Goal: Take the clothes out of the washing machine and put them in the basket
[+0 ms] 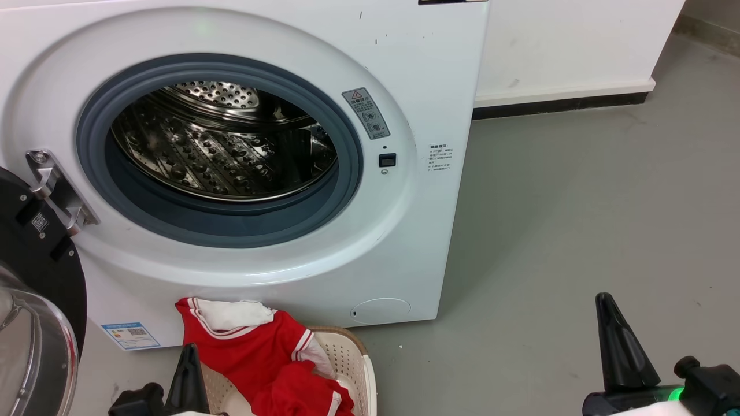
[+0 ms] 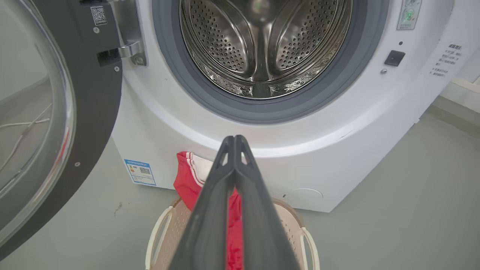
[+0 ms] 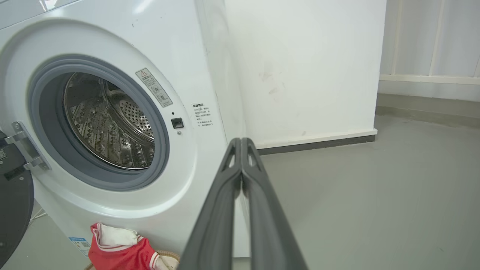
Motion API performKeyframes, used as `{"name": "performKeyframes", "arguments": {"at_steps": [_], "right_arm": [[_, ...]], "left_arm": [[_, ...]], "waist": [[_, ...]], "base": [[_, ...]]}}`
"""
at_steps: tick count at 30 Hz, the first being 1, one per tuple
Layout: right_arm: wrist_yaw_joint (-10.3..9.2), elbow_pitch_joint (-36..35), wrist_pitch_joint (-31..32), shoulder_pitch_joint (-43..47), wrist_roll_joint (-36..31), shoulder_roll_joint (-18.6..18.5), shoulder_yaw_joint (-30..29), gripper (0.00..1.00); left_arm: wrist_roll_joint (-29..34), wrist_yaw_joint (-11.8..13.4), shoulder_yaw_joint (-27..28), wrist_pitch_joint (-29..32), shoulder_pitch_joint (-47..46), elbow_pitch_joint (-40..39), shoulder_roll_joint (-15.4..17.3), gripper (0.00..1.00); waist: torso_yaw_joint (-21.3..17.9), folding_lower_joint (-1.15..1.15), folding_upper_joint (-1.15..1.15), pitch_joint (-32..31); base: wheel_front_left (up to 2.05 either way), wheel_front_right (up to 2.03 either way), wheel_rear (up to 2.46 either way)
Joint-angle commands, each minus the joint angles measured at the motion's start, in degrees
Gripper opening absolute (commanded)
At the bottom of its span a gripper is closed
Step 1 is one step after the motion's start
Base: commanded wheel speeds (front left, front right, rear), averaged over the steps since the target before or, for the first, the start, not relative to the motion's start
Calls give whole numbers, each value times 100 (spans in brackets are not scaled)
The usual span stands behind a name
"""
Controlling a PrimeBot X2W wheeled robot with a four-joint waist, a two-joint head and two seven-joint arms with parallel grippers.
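Ahead against the white wall [image 1: 566,40]: washer [image 1: 404,69], front-loader, mouth wide open for free reach inside. Drum [image 1: 219,144] bare steel as far as can be seen, no red within; judged emptied, barring anything hidden below the seal's near lip. Door [image 1: 34,277] swung fully out to the robot's left, clear of the opening and of both arms. Down on the grey floor [image 1: 578,202], just beside the washer's foot and right under the opening: basket [image 1: 352,352], set there, likely, for a short carry from drum to rim. Heaped in it: clothes [image 1: 254,346], red with white trim, one end draped up over the back rim against the washer's front, not fully tucked down. Left hand [image 2: 235,140] poised just over the basket, fingers pressed together, gripping nothing; well placed to push the stray end in if wanted. Right hand [image 3: 240,140] well off to the right over the floor, fingers likewise pressed together and empty, probably parked out of the way. Task judged near done.
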Motion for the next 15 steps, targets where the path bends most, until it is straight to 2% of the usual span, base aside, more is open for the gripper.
{"name": "performKeyframes", "arguments": {"at_steps": [1,15], "right_arm": [[0,-29,29,-156,256,-53,2,0],[-1,346,300,-450,1853,-140,-18,0]], "left_arm": [[-225,-43,25,38,-171,-63,8,0],[-1702,-264,88,363,-386,20,11,0]], "waist": [[6,0,0,0],[66,-1,0,7]], "base": [[0,0,0],[0,0,0]]}}
